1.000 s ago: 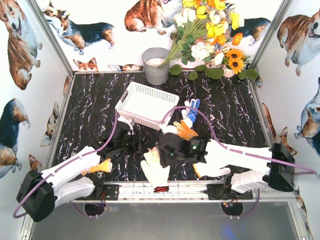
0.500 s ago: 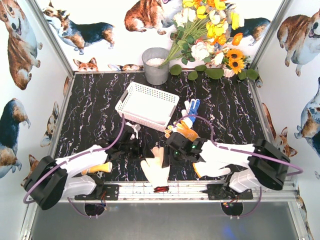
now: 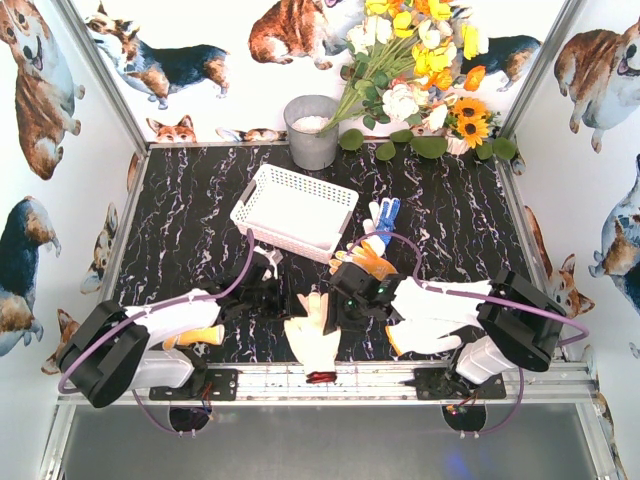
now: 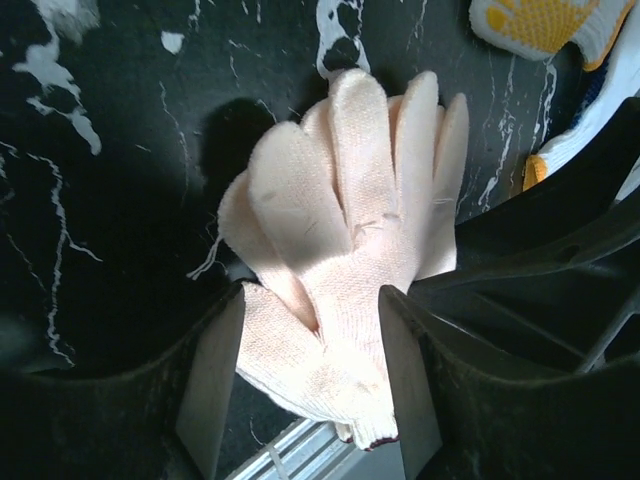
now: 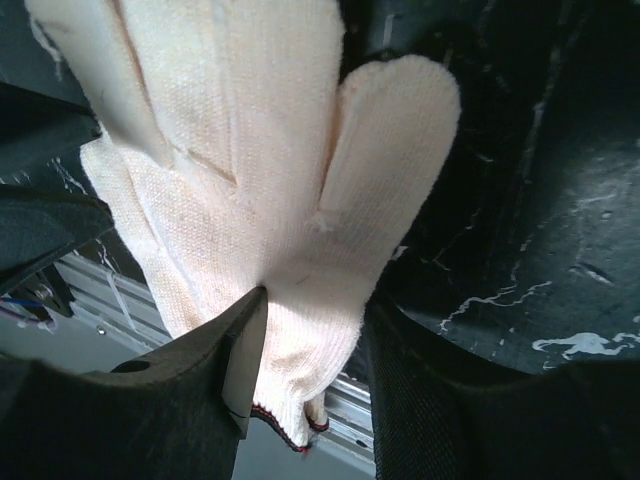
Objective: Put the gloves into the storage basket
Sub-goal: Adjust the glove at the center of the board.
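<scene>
A yellow glove (image 3: 203,335) lies partly under my left arm. My left gripper (image 4: 312,300) is about half open, one jaw on either side of the cream glove (image 3: 312,342). That glove lies flat on the marbled table (image 3: 180,220), its red cuff at the near edge. The white lattice basket (image 3: 300,178) stands beyond it, well apart. My right gripper (image 5: 315,305) is also unclenched, straddling the same glove near the cuff; I cannot tell whether it touches. Further right lie an orange-yellow glove (image 3: 372,264), a blue-palmed glove (image 3: 384,215), and a white glove (image 3: 420,340) beneath my right arm.
</scene>
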Motion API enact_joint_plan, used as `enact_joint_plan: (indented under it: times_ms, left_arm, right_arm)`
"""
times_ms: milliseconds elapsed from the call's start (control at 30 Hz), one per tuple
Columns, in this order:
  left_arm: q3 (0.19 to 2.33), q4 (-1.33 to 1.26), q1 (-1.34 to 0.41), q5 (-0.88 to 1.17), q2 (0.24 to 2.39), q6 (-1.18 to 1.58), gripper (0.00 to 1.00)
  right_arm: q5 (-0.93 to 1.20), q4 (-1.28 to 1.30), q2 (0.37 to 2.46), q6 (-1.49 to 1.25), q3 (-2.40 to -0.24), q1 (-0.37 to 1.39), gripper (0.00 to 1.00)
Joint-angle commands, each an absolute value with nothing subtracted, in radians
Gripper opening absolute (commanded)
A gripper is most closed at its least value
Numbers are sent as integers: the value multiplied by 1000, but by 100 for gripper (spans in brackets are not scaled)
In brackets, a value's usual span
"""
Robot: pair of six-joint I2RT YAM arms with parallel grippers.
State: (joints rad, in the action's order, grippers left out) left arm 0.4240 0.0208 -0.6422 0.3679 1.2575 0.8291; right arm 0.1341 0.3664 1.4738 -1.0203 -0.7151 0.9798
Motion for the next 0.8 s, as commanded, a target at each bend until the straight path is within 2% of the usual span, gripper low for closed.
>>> enact_joint_plan:
  times_ms: [0, 567, 667, 767]
  left_arm:
    - [421, 3, -614, 319, 1283, 778, 49]
    - [588, 17, -596, 331, 1500, 653, 39]
    - [609, 75, -595, 286, 1461, 619, 43]
    - [625, 123, -595, 254, 1414, 591, 49]
  right_arm:
    - [95, 295, 1432, -1061, -680, 953, 43]
    - [-61, 307, 1387, -1099, -641, 912, 30]
    - [-80, 325, 1343, -1099, -633, 910, 32]
    - [-86, 345, 1303, -1098, -621, 911, 37]
